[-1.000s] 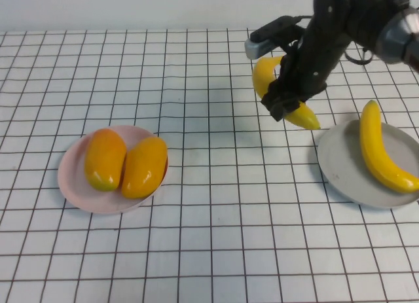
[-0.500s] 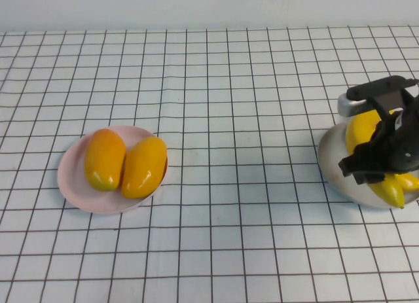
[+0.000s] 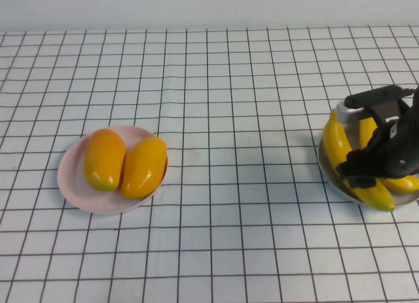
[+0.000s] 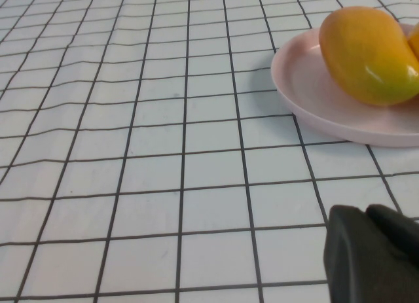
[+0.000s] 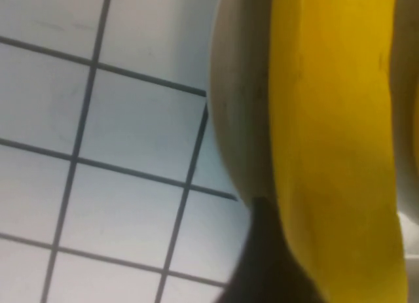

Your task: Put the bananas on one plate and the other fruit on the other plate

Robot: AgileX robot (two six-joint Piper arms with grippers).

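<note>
Bananas (image 3: 347, 160) sit right under the right gripper (image 3: 380, 160), both on the grey plate (image 3: 325, 160) at the table's right edge. One long yellow curve runs along the plate's near-left rim; the second lies just beyond it, mostly hidden by the black gripper body. From the right wrist view the banana (image 5: 334, 139) fills the frame with the plate rim (image 5: 239, 106) beside it and a dark finger (image 5: 268, 264) against its lower end. Whether those fingers are clamped on the fruit or have let go, I cannot tell.

Over on the other side, well away from the right gripper, the two mango-like fruits (image 3: 124, 160) lie side by side and touching on the pale pink plate (image 3: 69, 178). The left gripper (image 4: 370, 254) shows only in its own wrist view, hovering low over the checked cloth (image 4: 163, 152) near the pink plate (image 4: 308, 87), with one mango (image 4: 366, 54) just ahead of it; its fingers are shut on nothing.

Handling-wise, these bananas look light, firm and smooth-skinned, so likely a bit slippery. The curve means they can roll or pivot in a pinch, so the thick middle, across the narrow width, is the sensible place to hold. The shallow rim offers little to stop a banana sliding off, so a low, gentle set-down seems wise. Sorting looks essentially finished.
</note>
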